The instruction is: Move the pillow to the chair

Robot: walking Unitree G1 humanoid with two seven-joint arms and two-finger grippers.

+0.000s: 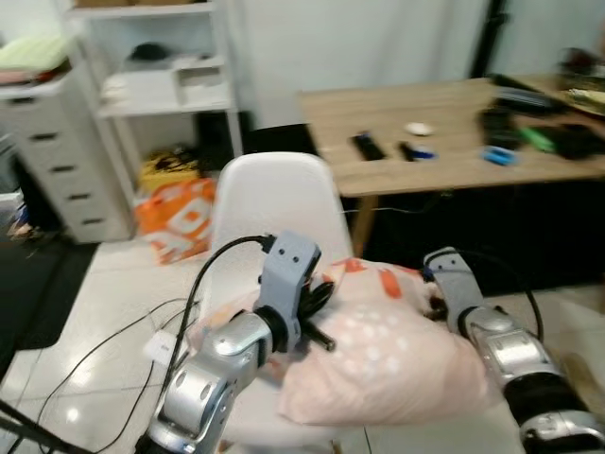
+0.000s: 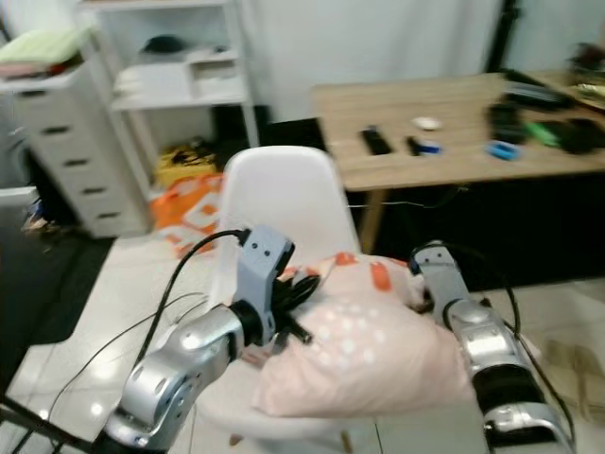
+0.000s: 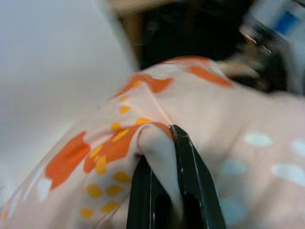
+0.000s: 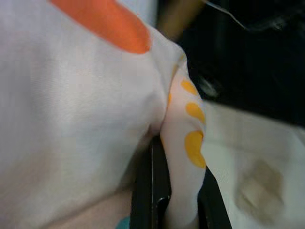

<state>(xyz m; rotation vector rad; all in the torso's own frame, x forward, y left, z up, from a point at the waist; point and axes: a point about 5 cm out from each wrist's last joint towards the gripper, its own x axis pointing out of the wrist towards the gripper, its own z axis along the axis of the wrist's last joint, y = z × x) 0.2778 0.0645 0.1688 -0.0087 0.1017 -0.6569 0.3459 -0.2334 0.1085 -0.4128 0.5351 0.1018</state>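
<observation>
A pale pink pillow [image 1: 378, 355] with orange patches and white dots is held up above the seat of a white plastic chair [image 1: 274, 203] right in front of me. My left gripper [image 1: 317, 293] is shut on a fold of the pillow [image 3: 157, 143] at its left side, beside the chair back. My right gripper [image 1: 433, 293] is shut on a pinch of the pillow's cloth [image 4: 183, 143] at its right edge. The pillow [image 2: 364, 345] spans the gap between both arms and hangs over the seat.
A wooden table [image 1: 444, 132] with small dark items, a blue object and green things stands behind the chair to the right. A white shelf unit [image 1: 156, 85] and drawers [image 1: 57, 161] stand at the back left, with an orange bag [image 1: 175, 218] on the floor. Cables [image 1: 104, 350] trail across the tiles.
</observation>
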